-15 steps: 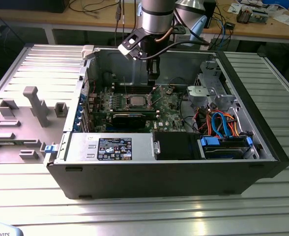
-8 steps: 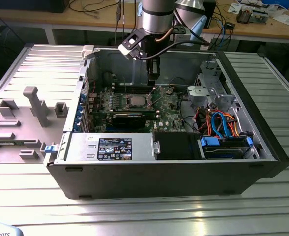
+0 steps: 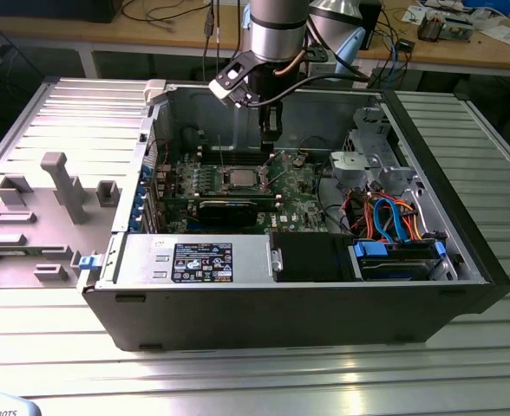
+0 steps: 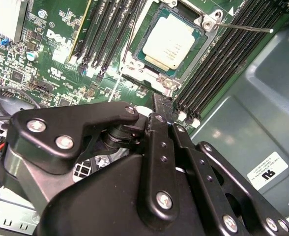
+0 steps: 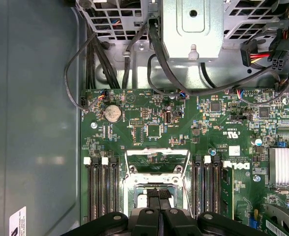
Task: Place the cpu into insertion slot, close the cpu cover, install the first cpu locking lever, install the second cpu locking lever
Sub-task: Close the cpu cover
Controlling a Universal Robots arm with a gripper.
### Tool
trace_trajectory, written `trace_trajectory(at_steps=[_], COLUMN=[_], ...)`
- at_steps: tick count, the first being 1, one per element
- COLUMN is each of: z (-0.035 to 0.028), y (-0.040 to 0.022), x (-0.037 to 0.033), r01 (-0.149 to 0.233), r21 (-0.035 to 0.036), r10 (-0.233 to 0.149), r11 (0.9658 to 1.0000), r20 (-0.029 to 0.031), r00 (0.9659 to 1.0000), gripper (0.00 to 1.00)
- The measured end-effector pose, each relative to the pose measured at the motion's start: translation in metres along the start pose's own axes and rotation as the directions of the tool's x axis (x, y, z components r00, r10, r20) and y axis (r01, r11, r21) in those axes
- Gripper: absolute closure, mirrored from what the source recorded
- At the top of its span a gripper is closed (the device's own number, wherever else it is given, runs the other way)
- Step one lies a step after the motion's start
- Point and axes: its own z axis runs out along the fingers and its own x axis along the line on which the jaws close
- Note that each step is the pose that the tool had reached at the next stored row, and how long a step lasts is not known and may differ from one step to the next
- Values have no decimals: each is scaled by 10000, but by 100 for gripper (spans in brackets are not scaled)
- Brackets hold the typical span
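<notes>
Your tool (image 3: 271,137) hangs tip-down inside the open computer case (image 3: 281,316), which lies on its side on the ribbed metal table (image 3: 238,381). Its fingers are pressed together; in the first wrist view the two black tips (image 5: 159,194) meet with barely a seam between them. The cpu (image 4: 170,40) sits just ahead of the fingertips and lower than them, seated in the insertion slot (image 4: 149,63) with its pale metal top facing up. In the exterior view the chip (image 3: 240,178) lies below the tool and a little toward that view's left, apart from it. The cpu cover (image 4: 192,56) shows as a silver frame around the chip, but you cannot tell from these views whether it is pressed fully flat. A thin locking lever (image 4: 245,27) sticks out from the far corner of the socket, reaching over the memory slots (image 4: 218,69) that flank the tool's tip on both sides. Farther ahead of the tip on the green motherboard (image 5: 154,113), well apart from the fingers, sits a round coin cell battery (image 5: 113,113). Beyond that, black cables (image 5: 157,54) run up to a grey metal drive cage (image 5: 191,29).
</notes>
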Motion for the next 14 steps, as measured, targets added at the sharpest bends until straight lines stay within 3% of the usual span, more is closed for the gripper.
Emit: trace_trajectory(at_steps=[9,14], z=[2,17], y=[1,139], x=[0,0], r01=[0,1], r21=[0,0], r10=[0,-1], r11=[10000,10000], r20=[-1,2], r00=[10000,10000], gripper=[89,89])
